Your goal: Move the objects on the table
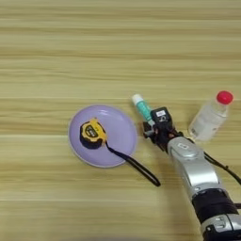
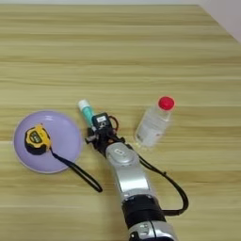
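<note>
A white glue stick [image 1: 141, 108] with a teal label is held above the table [image 1: 117, 47], just right of a purple plate [image 1: 117, 136]. My right gripper [image 1: 150, 126] sits over the stick's near end and appears shut on it; the black wrist block hides the contact. The silver forearm [image 1: 194, 170] runs in from the bottom right. To the right of the gripper stands a clear bottle [image 1: 207, 123] with a red cap [image 1: 224, 97], apart from it.
A yellow and black tape measure [image 1: 92, 133] rests on the purple plate. Its black strap [image 1: 141, 170] trails off the plate toward the forearm. A black cable [image 2: 169, 188] loops beside the arm.
</note>
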Tool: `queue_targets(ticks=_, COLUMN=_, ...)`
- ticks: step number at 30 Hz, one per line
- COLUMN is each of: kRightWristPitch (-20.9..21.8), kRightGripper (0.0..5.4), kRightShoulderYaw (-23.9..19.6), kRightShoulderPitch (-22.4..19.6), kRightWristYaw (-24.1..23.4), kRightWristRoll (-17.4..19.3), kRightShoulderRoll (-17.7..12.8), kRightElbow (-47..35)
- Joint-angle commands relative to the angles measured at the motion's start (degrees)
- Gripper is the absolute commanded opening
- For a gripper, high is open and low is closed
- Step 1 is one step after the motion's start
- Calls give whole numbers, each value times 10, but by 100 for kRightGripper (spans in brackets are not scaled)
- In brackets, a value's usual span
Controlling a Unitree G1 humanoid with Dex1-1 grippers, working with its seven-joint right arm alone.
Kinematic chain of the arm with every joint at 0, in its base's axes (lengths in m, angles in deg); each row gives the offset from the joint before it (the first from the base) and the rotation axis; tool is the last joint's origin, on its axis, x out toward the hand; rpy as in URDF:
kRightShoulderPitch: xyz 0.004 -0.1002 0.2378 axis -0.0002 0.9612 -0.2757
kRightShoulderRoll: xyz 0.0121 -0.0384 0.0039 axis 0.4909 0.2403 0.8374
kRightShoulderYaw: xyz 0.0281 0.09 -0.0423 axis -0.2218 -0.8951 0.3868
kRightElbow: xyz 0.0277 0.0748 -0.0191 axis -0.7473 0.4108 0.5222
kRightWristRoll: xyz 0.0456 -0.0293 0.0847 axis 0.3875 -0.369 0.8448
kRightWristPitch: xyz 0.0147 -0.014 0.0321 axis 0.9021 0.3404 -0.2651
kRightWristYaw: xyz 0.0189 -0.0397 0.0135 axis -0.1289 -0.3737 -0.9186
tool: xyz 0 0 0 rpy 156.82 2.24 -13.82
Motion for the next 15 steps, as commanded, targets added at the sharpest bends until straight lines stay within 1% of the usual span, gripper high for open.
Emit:
queue_targets(ticks=1, kRightWristPitch=4, kRightGripper=167, kRightShoulderYaw=-9, kRightShoulderPitch=-35, kRightWristYaw=-12, kRightWristRoll=-4, kRightShoulderRoll=-19, kRightElbow=-17)
queue_targets(ticks=11, kRightWristPitch=-8, kRightGripper=167, kRightShoulderYaw=3, kRightShoulderPitch=-38, kRightWristYaw=-8, kRightWristRoll=-16, kRightShoulderRoll=-24, kRightElbow=9)
queue_targets(ticks=15, kRightWristPitch=-6, kRightGripper=167, kRightShoulderYaw=7, kRightShoulderPitch=-40, kRightWristYaw=-5, kRightWristRoll=-17, kRightShoulderRoll=-25, kRightElbow=18)
